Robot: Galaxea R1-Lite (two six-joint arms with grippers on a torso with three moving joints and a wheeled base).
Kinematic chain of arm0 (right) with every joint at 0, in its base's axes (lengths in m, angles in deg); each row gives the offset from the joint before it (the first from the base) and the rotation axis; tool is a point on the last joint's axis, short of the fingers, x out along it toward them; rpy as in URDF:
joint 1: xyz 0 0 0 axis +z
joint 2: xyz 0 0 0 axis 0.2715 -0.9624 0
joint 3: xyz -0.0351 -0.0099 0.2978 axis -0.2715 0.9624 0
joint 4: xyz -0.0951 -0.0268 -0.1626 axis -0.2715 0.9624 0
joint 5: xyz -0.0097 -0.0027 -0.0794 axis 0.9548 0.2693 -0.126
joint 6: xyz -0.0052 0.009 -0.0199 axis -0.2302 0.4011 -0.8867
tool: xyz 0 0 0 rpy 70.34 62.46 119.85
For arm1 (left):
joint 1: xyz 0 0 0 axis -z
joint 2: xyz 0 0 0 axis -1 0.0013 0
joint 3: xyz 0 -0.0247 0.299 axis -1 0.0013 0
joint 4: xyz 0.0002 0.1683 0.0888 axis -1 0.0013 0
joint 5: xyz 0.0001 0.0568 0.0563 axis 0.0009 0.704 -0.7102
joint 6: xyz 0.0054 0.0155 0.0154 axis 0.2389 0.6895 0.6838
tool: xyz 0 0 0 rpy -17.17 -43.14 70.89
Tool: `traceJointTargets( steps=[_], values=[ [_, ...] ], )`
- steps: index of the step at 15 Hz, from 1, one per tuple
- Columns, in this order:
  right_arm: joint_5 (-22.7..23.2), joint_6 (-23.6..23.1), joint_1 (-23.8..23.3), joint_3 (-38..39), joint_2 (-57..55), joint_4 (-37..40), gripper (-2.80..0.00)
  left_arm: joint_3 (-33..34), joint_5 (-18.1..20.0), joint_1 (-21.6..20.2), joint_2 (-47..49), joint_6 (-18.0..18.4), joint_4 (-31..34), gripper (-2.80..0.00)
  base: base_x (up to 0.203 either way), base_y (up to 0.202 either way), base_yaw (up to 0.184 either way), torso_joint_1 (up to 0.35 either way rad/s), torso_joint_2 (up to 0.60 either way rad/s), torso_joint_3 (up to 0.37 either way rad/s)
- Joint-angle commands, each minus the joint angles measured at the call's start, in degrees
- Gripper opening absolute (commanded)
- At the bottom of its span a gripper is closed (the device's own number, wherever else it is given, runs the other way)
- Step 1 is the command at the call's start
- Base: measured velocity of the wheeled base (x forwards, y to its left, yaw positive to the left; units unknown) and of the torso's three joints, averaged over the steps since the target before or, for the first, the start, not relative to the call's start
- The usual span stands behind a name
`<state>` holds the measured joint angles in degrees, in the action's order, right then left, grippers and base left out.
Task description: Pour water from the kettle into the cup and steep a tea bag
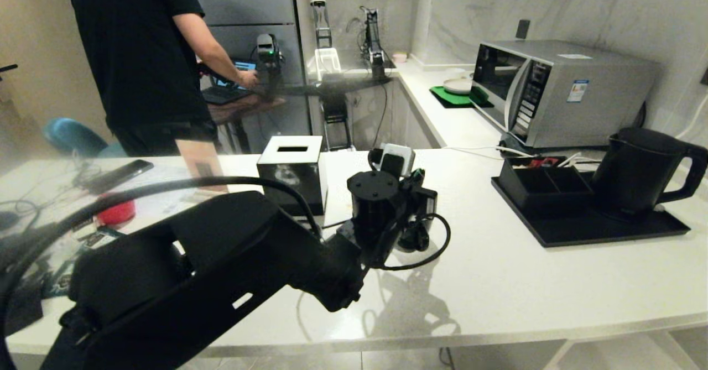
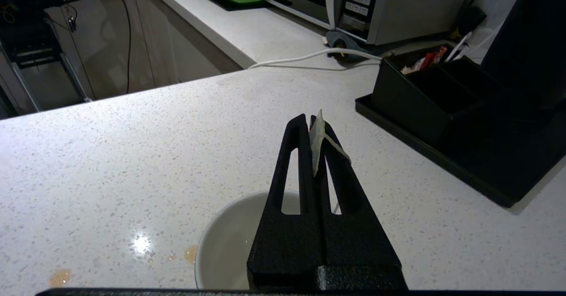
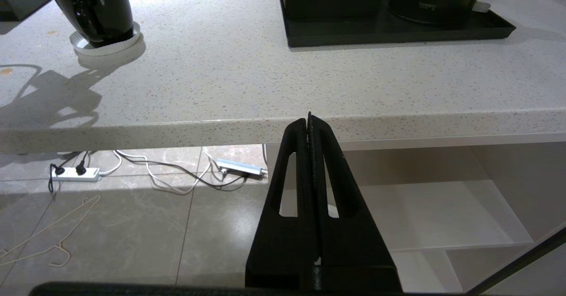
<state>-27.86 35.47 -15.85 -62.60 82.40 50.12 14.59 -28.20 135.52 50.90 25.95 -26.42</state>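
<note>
the left gripper (image 2: 315,125) is clamped on the tea bag tag (image 2: 316,143) above the cup (image 2: 230,238). the tag is light and flimsy; hold its flat paper only. the right gripper (image 3: 309,123) is closed and empty.

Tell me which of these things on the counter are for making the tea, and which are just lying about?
For the tea:
- kettle on the black tray
- cup below the left gripper
- tea bag tag pinched in its shut jaws

Just lying about:
- microwave
- black tissue box
- phone
- red lid
</note>
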Motion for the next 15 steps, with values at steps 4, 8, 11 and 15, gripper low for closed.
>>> traceJointTargets(
  steps=[4, 8, 11, 15],
  values=[
    [-0.02, 0.0, 0.01, 0.0, 0.01, 0.03, -2.8, 0.01, -0.07, -0.15, 1.72, -0.08, -0.53, -2.8, 0.0, 0.0, 0.0, 0.0, 0.0, 0.0],
    [-0.02, 0.0, 0.01, 0.0, 0.01, 0.03, -2.8, -0.26, -0.16, -0.24, 0.93, 0.01, -0.45, -2.8, 0.0, 0.0, 0.0, 0.0, 0.0, 0.0],
    [-0.02, 0.0, 0.01, 0.0, 0.27, 0.03, -2.8, -1.13, -0.22, -0.15, -0.43, 0.19, -0.09, -2.8, 0.0, 0.0, 0.0, 0.0, 0.0, 0.0],
    [-0.02, 0.0, 0.01, 0.0, 0.53, 0.03, -2.8, -3.67, -0.33, -0.22, -2.22, 0.45, 1.01, -2.8, 0.0, 0.0, 0.0, 0.0, 0.0, 0.0]
  ],
)
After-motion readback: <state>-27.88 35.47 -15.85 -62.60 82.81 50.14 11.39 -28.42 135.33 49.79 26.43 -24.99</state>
